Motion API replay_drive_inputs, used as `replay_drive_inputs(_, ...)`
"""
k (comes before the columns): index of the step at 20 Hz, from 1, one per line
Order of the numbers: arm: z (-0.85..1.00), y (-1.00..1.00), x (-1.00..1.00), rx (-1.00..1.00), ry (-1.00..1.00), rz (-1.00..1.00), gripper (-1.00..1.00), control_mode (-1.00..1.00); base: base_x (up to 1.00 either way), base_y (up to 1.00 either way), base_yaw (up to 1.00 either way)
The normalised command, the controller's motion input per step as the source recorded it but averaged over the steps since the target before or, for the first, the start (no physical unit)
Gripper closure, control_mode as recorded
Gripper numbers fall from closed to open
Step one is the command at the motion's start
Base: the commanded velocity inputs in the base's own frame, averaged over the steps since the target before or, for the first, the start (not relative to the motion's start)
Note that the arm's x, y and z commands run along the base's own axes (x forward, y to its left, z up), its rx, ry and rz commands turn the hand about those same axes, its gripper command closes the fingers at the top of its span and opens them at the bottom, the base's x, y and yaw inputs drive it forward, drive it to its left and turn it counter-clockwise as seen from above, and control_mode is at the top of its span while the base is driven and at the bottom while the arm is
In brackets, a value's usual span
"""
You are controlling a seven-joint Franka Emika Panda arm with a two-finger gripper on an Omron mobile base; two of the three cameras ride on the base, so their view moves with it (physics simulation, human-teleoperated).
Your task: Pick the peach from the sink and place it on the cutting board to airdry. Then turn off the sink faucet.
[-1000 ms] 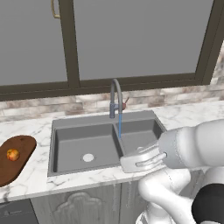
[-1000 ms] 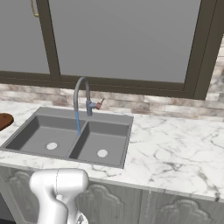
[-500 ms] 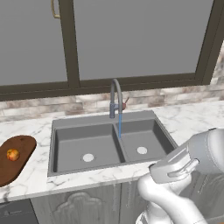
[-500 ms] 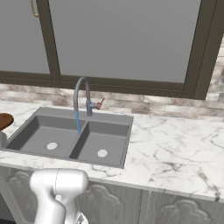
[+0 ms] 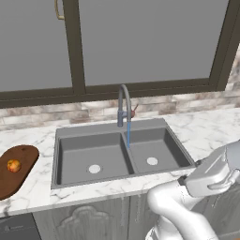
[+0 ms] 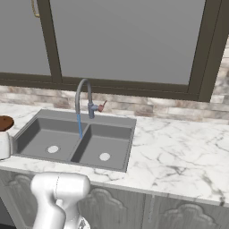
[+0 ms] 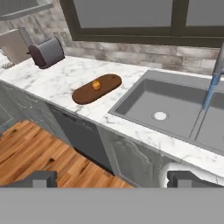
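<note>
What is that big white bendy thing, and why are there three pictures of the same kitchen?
The white thing is a robot arm. It is all a computer-made kitchen. Two cameras sit behind the arm, one on its left and one on its right, so you see the grey sink from two sides. The third camera rides on the robot's hand and looks past its pincer, which is open and holds nothing. The peach lies on the brown cutting board, left of the sink. Blue water runs from the faucet. A toaster stands farther along the counter.
</note>
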Motion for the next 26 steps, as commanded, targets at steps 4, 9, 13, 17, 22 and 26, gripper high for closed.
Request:
replay_drive_inputs(4,-0.01,-0.25,0.0,0.04,-0.04,0.13,-1.0,-1.0,0.0,0.0,0.0)
replay_drive_inputs(9,0.0,-0.32,-0.06,0.04,-0.09,0.17,-1.0,-1.0,0.0,0.0,0.0)
replay_drive_inputs(13,0.0,-0.21,-0.07,0.06,-0.07,0.19,-1.0,-1.0,0.0,0.0,0.0)
replay_drive_inputs(17,0.0,-0.14,0.0,0.07,-0.01,0.19,-1.0,-1.0,0.0,0.0,0.0)
replay_drive_inputs(22,0.0,-0.12,0.1,0.03,-0.01,0.2,-1.0,-1.0,0.0,0.0,0.0)
replay_drive_inputs(26,0.0,-0.16,0.3,0.04,0.0,0.18,-1.0,-1.0,0.0,0.0,0.0)
